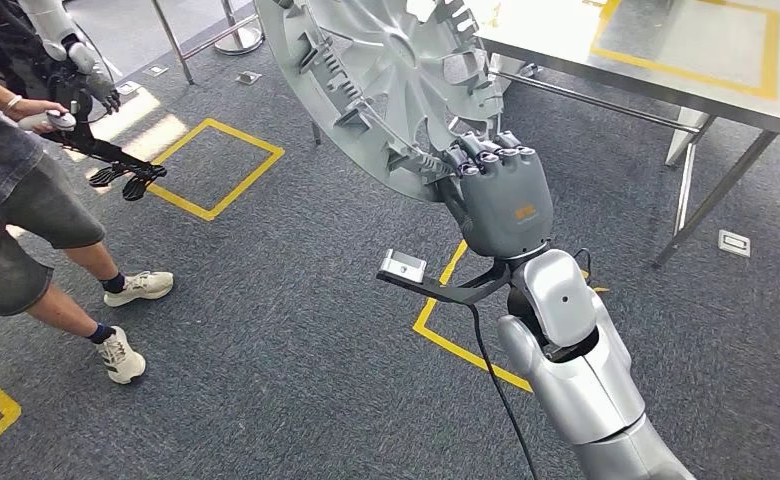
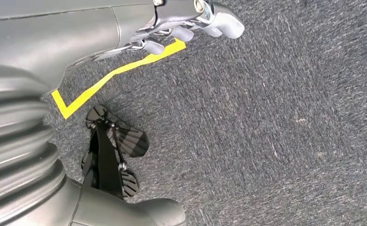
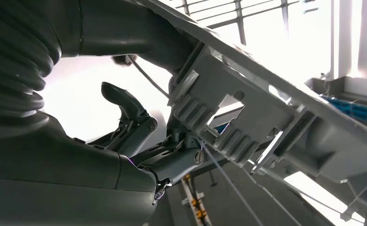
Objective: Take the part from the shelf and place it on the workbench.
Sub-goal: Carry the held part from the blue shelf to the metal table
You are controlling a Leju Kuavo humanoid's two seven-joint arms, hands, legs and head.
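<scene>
Part [image 1: 386,75] — a large grey disc with spokes and a notched, ribbed rim — sits tilted in the upper middle of the head view, held off the floor by the right hand [image 1: 496,185]. That hand is clamped on the disc's lower rim, its dark fingers [image 1: 491,158] curled over the edge; the right wrist view shows the same grip from close behind, with the rim's ribbed clips [image 3: 219,127] pressed against the hand.

Off the shelf, then: the pick looks done, and no shelf is visible. What remains is the carry and the set-down. The workbench [image 1: 666,70], a bare metal table marked with yellow tape, stands at the upper right of the head view, and the disc's far edge already lies near its corner — though I cannot tell whether the two touch. My reading is that the task is past its midpoint, with the placing still to come.

The left hand [image 2: 191,23] hangs over grey carpet [image 2: 266,141] in the left wrist view; its fingers are partly curled and spread with nothing between them, so I judge it free. A person [image 1: 16,200] stands at the left edge of the head view, holding a controller [image 1: 51,120].
</scene>
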